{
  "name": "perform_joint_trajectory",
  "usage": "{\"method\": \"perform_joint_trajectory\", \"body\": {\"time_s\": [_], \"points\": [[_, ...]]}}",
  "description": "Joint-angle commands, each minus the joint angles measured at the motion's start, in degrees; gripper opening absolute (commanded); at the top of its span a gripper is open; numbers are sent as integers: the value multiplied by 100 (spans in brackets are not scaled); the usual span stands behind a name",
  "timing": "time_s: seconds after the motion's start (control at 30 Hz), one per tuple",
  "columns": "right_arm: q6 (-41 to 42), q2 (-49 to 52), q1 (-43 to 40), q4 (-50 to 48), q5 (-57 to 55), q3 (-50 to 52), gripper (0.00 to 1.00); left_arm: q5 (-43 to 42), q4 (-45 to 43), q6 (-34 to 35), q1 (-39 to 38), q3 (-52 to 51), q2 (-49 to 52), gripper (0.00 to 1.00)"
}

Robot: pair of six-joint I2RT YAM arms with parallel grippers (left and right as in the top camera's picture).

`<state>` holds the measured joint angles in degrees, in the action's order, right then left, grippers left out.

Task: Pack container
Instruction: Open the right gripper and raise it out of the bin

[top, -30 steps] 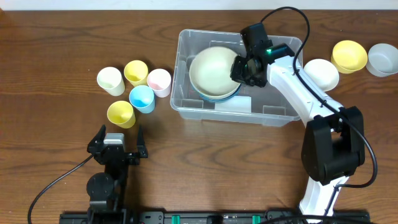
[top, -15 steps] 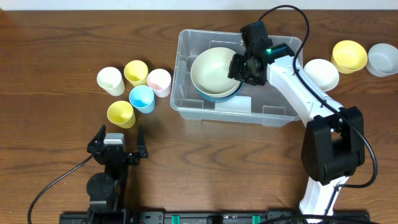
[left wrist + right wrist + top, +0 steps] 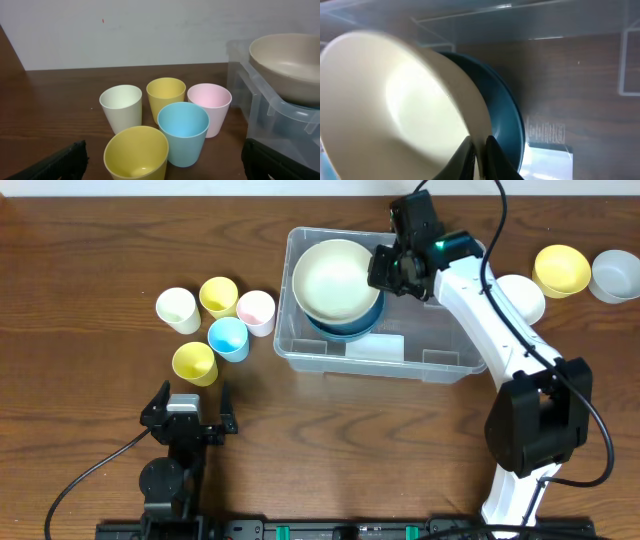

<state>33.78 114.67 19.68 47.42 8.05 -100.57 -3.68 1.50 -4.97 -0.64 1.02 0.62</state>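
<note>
The container [image 3: 440,360], a clear plastic bin, stands at the table's centre back. A dark blue bowl [image 3: 352,328] lies inside it. Tilted above that bowl is a cream bowl [image 3: 335,280], and my right gripper [image 3: 385,270] is shut on its right rim. In the right wrist view the gripper [image 3: 479,155] pinches the thin rim of the cream bowl [image 3: 395,115], with the blue bowl [image 3: 507,120] behind it. My left gripper [image 3: 188,415] rests open near the front left, holding nothing; its dark fingers [image 3: 60,162] frame the cups.
Several cups cluster left of the bin: white [image 3: 177,309], yellow [image 3: 218,296], pink [image 3: 256,311], blue [image 3: 228,338] and a second yellow [image 3: 194,363]. Right of the bin stand a white bowl [image 3: 518,298], a yellow bowl [image 3: 561,269] and a grey bowl [image 3: 615,275].
The cream bowl has risen off the blue bowl and shifted left and back, tilting, with my right gripper on its rim. The left arm has not moved.
</note>
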Motion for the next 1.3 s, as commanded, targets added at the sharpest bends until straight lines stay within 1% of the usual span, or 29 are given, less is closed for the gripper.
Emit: {"method": "perform_joint_trajectory", "body": {"time_s": [0.0,0.73,0.87,0.93,1.0,1.1,1.13,1.2,1.23,1.27], "points": [[-68,-83,22,116,26,-103,9,-83,221,-81,24,-79,-33,98],[-90,-83,22,343,-15,-101,11,-83,221,-81,24,-79,-33,98],[-179,-83,22,361,-96,-101,16,-83,219,-81,24,-79,-33,98],[-275,-83,22,358,-326,-103,22,-83,219,-81,24,-79,-33,98],[-404,-109,17,363,-492,-120,23,-83,221,-81,24,-79,-33,98],[-807,-262,-33,361,-581,-249,31,-83,219,-81,24,-79,-33,98],[-885,-348,-66,378,-691,-332,37,-83,221,-81,24,-79,-33,98],[-977,-544,-138,481,-1016,-544,55,-83,221,-81,24,-79,-33,98],[-1034,-647,-181,540,-1180,-651,67,-83,221,-81,24,-79,-33,98],[-1082,-765,-243,616,-1386,-767,77,-83,219,-81,24,-79,-33,98]]}}
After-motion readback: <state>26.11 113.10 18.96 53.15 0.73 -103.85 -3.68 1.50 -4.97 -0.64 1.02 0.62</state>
